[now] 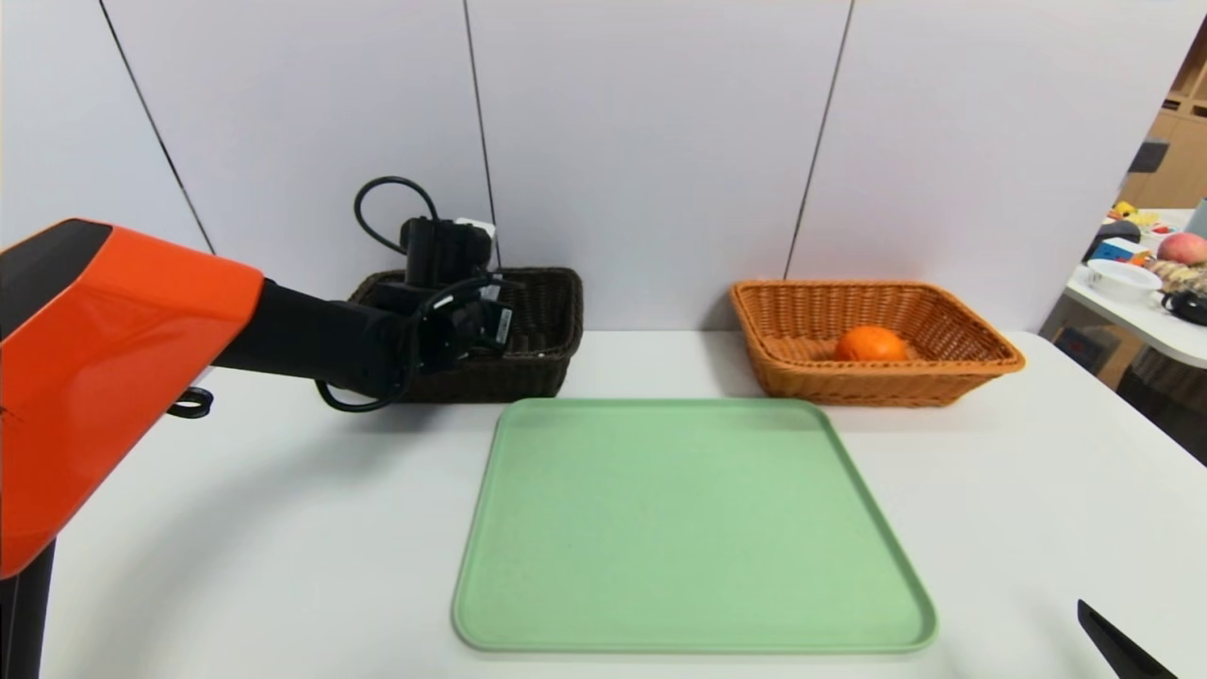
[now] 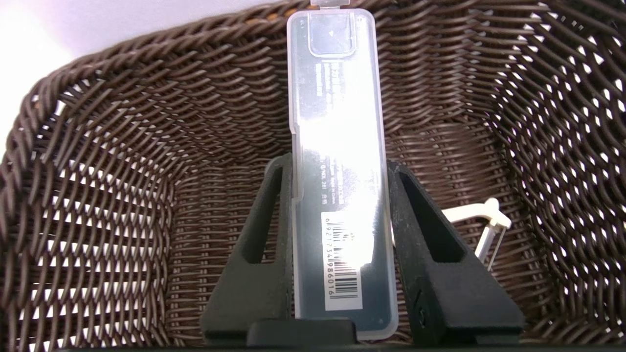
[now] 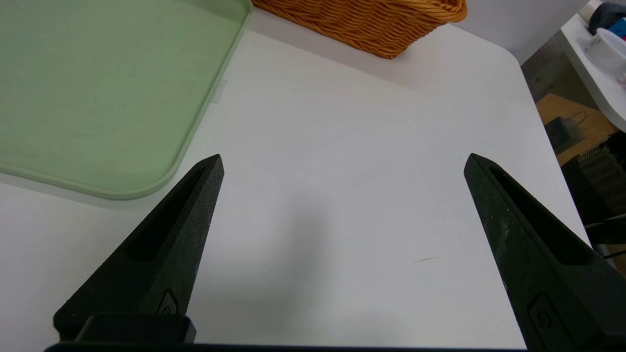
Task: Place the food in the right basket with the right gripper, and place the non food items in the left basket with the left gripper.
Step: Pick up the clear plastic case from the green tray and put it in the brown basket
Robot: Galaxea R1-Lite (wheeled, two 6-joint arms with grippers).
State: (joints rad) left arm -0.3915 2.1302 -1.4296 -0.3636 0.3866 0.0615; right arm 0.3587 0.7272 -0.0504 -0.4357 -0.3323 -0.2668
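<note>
Two baskets sit at the far side of my table [image 1: 283, 528]: the dark brown basket [image 2: 98, 161] under my left pincer and the orange basket [image 1: 962, 325] well off to its right. My left gripper [image 2: 340, 195] reaches in over the dark basket, its fingers [image 2: 425, 230] pressed against both long sides of a clear plastic case [image 2: 337, 146], so I read it as clamped on the case. The case runs straight out ahead of the fingers toward the far wall of the basket, barcode label near the wrist end. Just beside one finger, down on the basket floor, lies a small white clip-like item [image 2: 489, 225]; I cannot tell exactly what it is. An orange [image 1: 869, 344] rests inside the orange basket. The green tray [image 1: 693, 528] lies between me and the baskets. My right gripper [image 3: 342, 195] hangs parked above bare table beside the tray's near right corner, fingers spread wide with nothing between them.
</note>
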